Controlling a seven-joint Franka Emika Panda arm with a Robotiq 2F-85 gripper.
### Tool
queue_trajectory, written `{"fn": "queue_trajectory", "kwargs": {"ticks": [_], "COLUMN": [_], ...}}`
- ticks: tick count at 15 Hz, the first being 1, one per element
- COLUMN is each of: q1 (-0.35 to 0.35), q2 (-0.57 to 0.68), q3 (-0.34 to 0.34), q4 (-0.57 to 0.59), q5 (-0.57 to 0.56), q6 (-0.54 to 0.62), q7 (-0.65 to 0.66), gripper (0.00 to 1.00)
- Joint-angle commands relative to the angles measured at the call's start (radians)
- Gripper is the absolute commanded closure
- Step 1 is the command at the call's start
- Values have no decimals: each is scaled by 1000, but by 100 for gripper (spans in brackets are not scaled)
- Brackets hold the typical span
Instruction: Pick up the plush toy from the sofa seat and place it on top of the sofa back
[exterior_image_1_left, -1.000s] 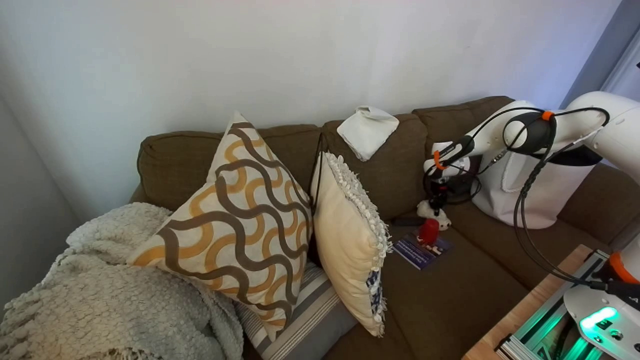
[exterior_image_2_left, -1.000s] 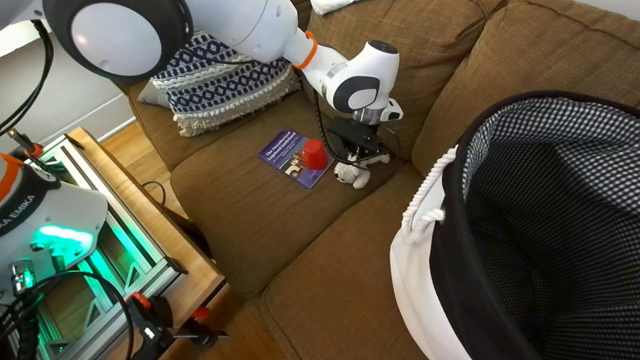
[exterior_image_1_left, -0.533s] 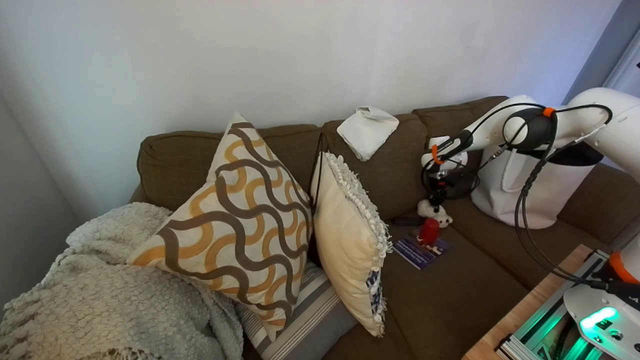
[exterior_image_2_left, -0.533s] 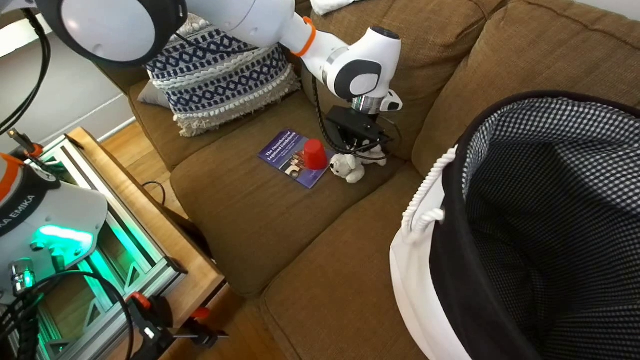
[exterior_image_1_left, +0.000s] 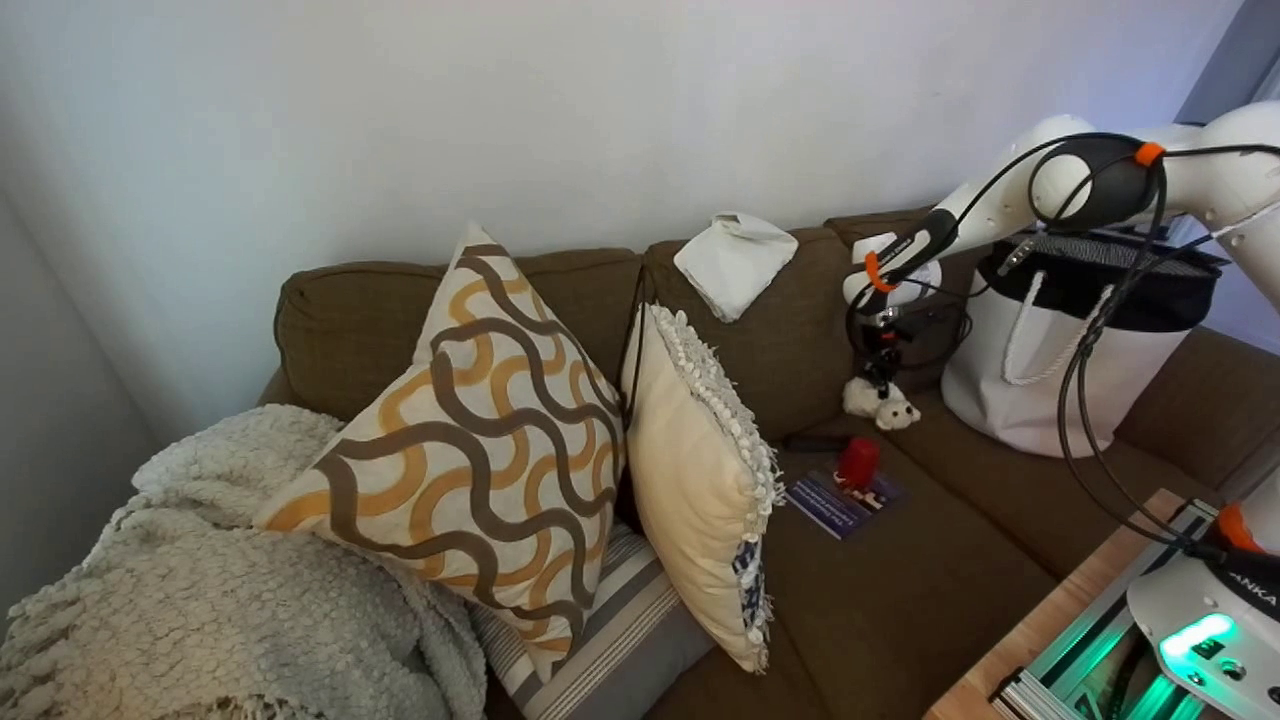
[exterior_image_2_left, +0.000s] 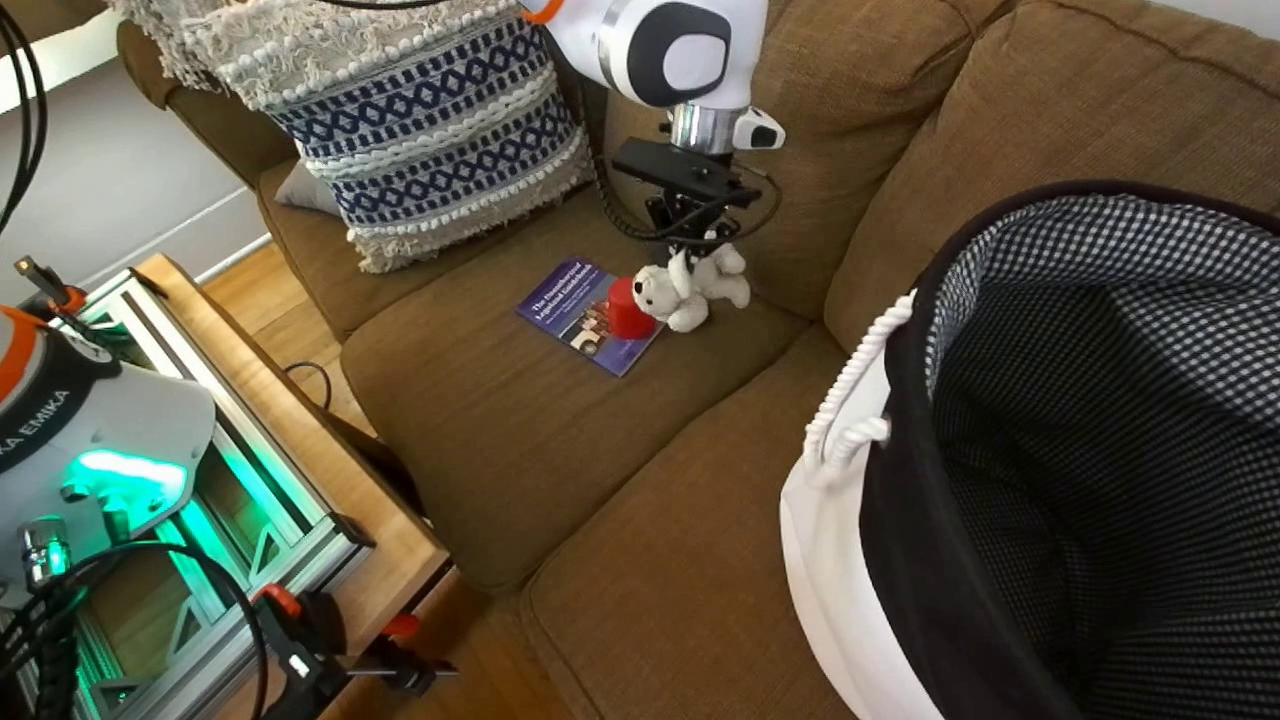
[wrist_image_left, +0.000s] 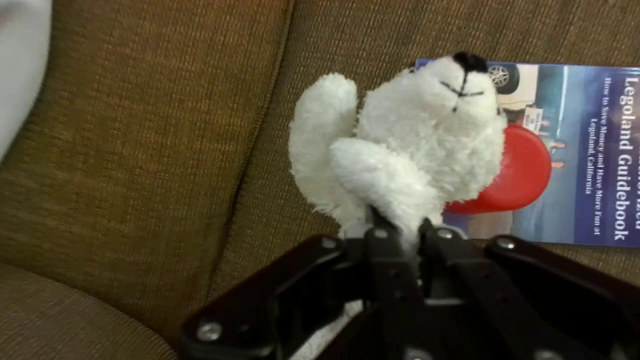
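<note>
The plush toy is a cream-white bear, seen in both exterior views (exterior_image_1_left: 880, 405) (exterior_image_2_left: 685, 292) and in the wrist view (wrist_image_left: 425, 125). My gripper (wrist_image_left: 401, 222) is shut on its body, with white fur pinched between the fingertips. In the exterior views the gripper (exterior_image_1_left: 882, 375) (exterior_image_2_left: 690, 245) points down and holds the toy a little above the sofa seat (exterior_image_2_left: 520, 420). The toy's head hangs to one side, its legs to the other. The brown sofa back (exterior_image_1_left: 790, 370) rises behind the toy, its top edge above toy height.
A red cup (exterior_image_2_left: 630, 310) stands on a purple book (exterior_image_2_left: 575, 300) on the seat, close to the toy. A white cloth (exterior_image_1_left: 735, 265) lies over the sofa back's top. A white basket with a dark rim (exterior_image_1_left: 1060, 380) stands on the seat. A fringed pillow (exterior_image_1_left: 690, 470) leans nearby.
My gripper and the plush toy have risen together off the sofa seat. The arm has lifted. The cup, book, cloth and basket have not moved.
</note>
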Motion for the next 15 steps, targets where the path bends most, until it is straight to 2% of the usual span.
{"fn": "queue_trajectory", "kwargs": {"ticks": [1,8,10,11,13,15], "q1": [85,241,240,208,207,205], "q2": [-198,-550,-658,-528,-615,-649], "q3": [-75,-204,-200,-166,-162,-162], "q4": [-233,-553,-618,-491,-556,-587], "q5": [-57,-226,-270,-239,-258,-262], "q6": [89,202,113,137,107,106], "q7": [195,519,489,487,487,487], "gripper": [97,97,97,90,90,90]}}
